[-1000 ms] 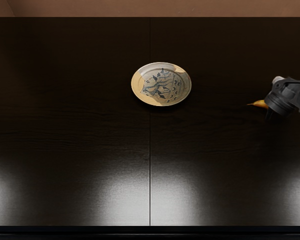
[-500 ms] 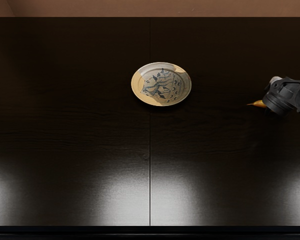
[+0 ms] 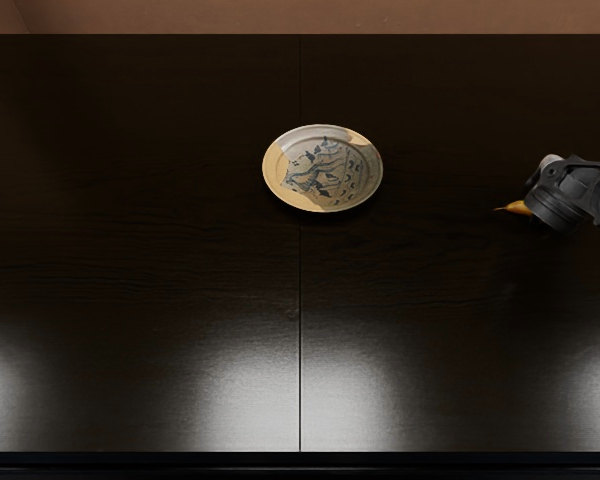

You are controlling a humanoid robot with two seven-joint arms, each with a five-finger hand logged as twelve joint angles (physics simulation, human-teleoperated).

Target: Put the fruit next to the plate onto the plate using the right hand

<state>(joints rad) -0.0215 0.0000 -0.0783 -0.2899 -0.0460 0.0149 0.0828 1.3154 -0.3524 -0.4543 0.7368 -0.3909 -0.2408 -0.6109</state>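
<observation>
A round plate (image 3: 322,167) with a blue pattern and a tan rim sits on the dark table, a little above the middle. Far to its right lies a yellow-orange fruit (image 3: 517,208); only its pointed left tip shows. My right hand (image 3: 565,193), dark grey, comes in from the right edge and covers the remainder of the fruit. Whether the hand holds the fruit is hidden from this view. No left arm shows.
The dark table (image 3: 180,300) spans nearly the whole view, with a thin seam (image 3: 300,330) running down its middle. A brown wall strip lies beyond its far edge. Bright reflections mark the near part of the tabletop.
The right hand has barely moved over the fruit. The fruit's tip and the plate stay where they were.
</observation>
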